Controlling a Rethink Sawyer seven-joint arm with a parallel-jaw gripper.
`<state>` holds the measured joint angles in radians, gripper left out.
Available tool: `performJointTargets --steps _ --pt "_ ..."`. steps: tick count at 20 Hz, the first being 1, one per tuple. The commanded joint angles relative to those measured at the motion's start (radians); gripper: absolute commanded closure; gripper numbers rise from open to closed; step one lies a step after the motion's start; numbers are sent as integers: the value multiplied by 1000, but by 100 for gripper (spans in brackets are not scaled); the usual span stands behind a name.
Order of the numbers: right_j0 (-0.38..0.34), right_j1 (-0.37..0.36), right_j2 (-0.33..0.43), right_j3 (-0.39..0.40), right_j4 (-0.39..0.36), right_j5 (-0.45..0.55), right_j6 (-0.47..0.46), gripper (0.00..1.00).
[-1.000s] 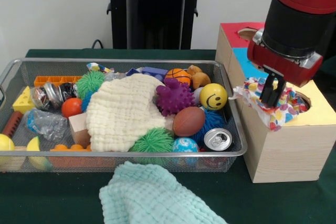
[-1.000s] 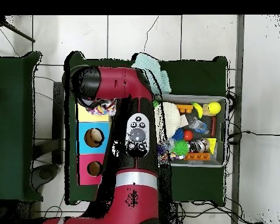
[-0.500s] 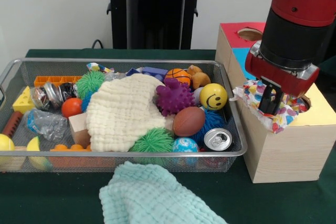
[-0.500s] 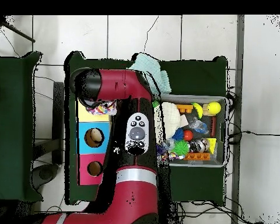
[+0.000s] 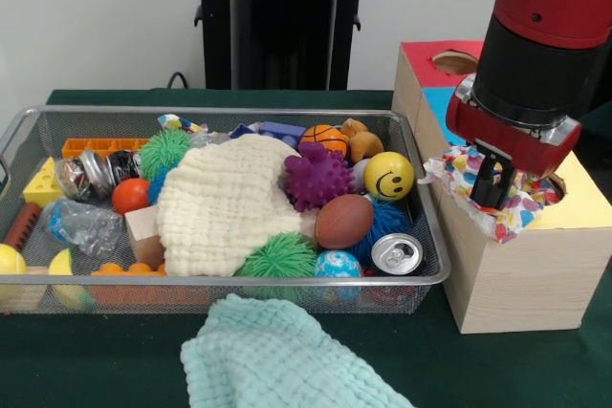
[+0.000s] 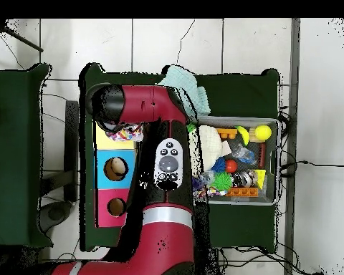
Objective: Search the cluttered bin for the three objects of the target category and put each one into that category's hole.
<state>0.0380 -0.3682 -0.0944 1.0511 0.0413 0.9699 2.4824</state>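
front view, right of frame: the gripper (image 5: 493,182) stands over the yellow top of the wooden box (image 5: 521,269), its dark fingers pressed down into a confetti-patterned cloth (image 5: 459,171). the cloth lies bunched on the box top at the yellow section's hole, spilling over the box's left edge, directly under and around the gripper; whether the fingers are closed on it or parted cannot be told. the overhead view shows the same cloth (image 6: 125,132) at the upper left, on the yellow end of the box, partly under the arm.

left and centre of frame: a wire bin (image 5: 29,131) on the green surface (image 5: 96,370). counted contents visible: one cream cloth (image 5: 225,207) in the middle, two green spiky balls (image 5: 164,148) and (image 5: 279,257), one purple spiky ball (image 5: 317,177), one yellow smiley ball (image 5: 388,176), one small basketball (image 5: 325,137), one brown football (image 5: 343,221), one drink can (image 5: 396,253). one pale green cloth (image 5: 277,355) lies on the surface at the lower edge, outside the bin.
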Motion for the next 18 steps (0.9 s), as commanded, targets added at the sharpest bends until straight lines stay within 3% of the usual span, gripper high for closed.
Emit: performJointTargets --steps 1,11,18 --pt "-15 41 56 76 -28 -12 0 100" --pt "7 24 47 84 -9 32 47 100" --pt "42 -41 38 179 15 17 99 100"
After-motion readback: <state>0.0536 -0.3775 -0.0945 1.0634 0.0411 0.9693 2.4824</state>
